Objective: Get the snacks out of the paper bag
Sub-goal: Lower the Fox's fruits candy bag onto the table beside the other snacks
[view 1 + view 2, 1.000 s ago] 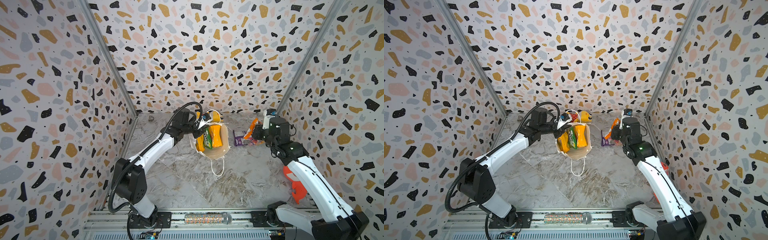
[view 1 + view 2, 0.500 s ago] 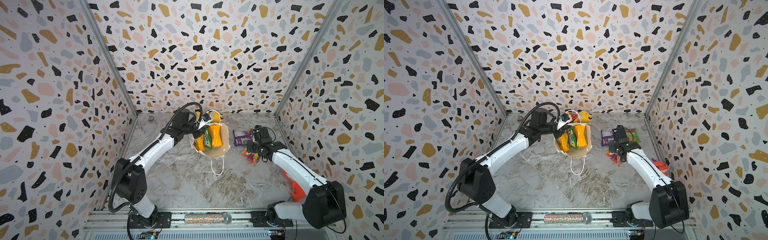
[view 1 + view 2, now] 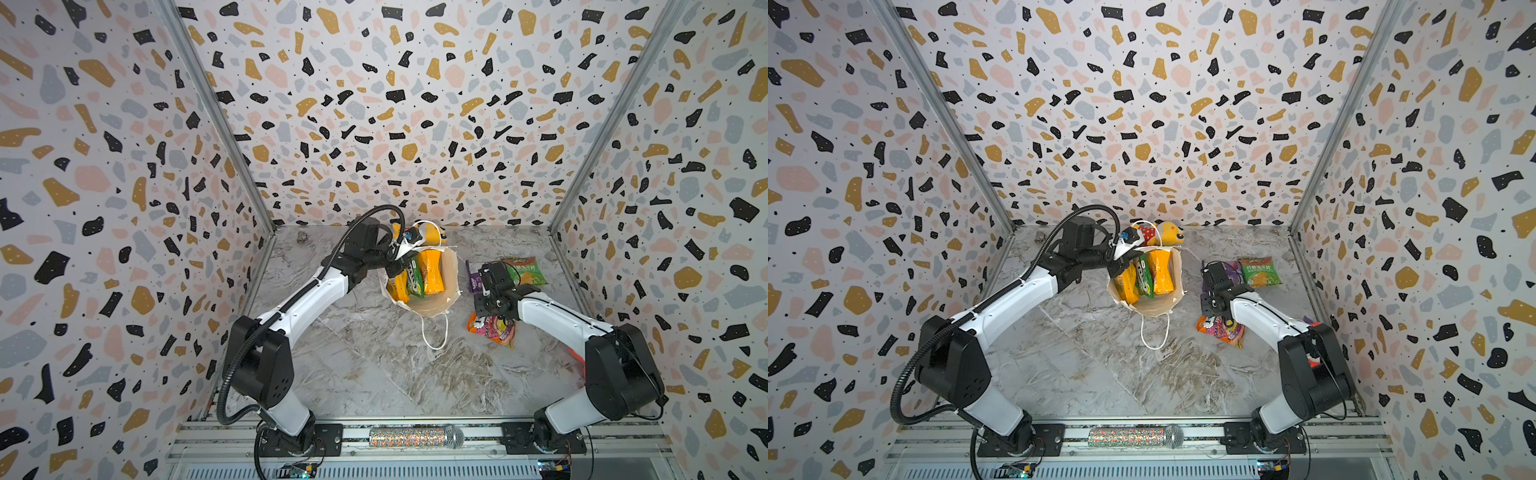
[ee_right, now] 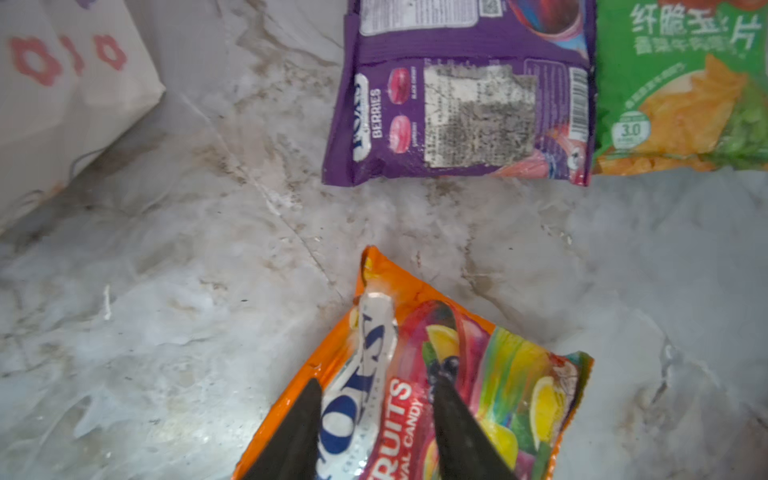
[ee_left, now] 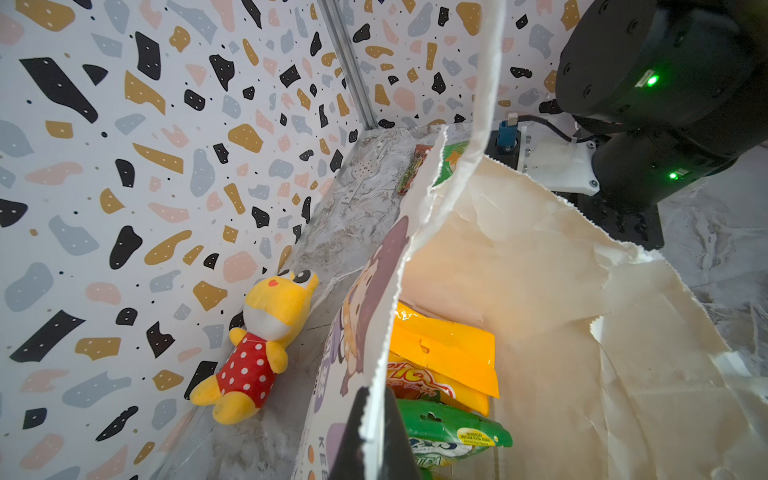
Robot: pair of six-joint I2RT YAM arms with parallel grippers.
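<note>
The white paper bag (image 3: 446,286) (image 3: 1173,291) stands open at mid-table. My left gripper (image 3: 401,259) (image 5: 376,399) is shut on its rim. Inside stand two orange-yellow packets (image 3: 430,272) (image 5: 449,353) and a green FOX'S packet (image 3: 415,276) (image 5: 453,432). Right of the bag, three snacks lie flat on the table: a purple packet (image 3: 473,276) (image 4: 457,104), a green packet (image 3: 521,270) (image 4: 681,83) and a red-pink FOX'S fruits packet (image 3: 496,332) (image 4: 478,374). My right gripper (image 3: 484,316) (image 4: 376,380) hangs open just over the near end of that FOX'S packet, its fingers spread apart above it.
A yellow plush toy (image 3: 1169,233) (image 5: 262,345) in a red dotted dress lies against the back wall behind the bag. The bag's cord handle (image 3: 434,332) trails toward the front. A glitter microphone (image 3: 415,436) rests on the front rail. Terrazzo walls close in three sides.
My right arm swung the red-pink FOX'S packet down from beside the purple packet to the table nearer the front, and its jaws have opened. The left gripper has kept its hold on the bag rim.
</note>
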